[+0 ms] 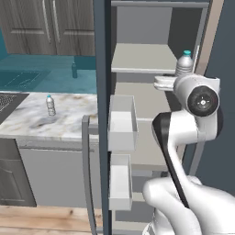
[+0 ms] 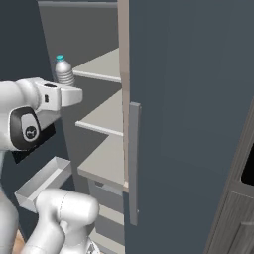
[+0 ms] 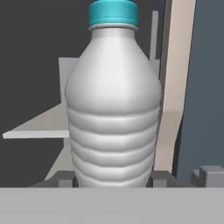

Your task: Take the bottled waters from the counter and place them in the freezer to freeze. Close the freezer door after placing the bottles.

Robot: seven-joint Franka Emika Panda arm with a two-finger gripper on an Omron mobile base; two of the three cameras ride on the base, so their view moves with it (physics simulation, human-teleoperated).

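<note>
Two dark finger tips of my gripper (image 3: pixel 113 180) are clamped against the sides of a clear ribbed plastic bottle with a light blue cap (image 3: pixel 113 100), held upright at the open front of the tall dark blue-grey freezer (image 2: pixel 188 99), beside its pale grey shelves (image 1: pixel 142 57). Its door (image 1: pixel 102 114) stands open, white bins (image 1: pixel 123 124) showing. Well apart, the second small ribbed bottle (image 1: pixel 50 105) stands upright on the white-and-grey marble counter (image 1: pixel 64 121).

One bottle (image 1: pixel 50 105) on the counter (image 1: pixel 27 120), left of the open freezer (image 1: pixel 147 59).
</note>
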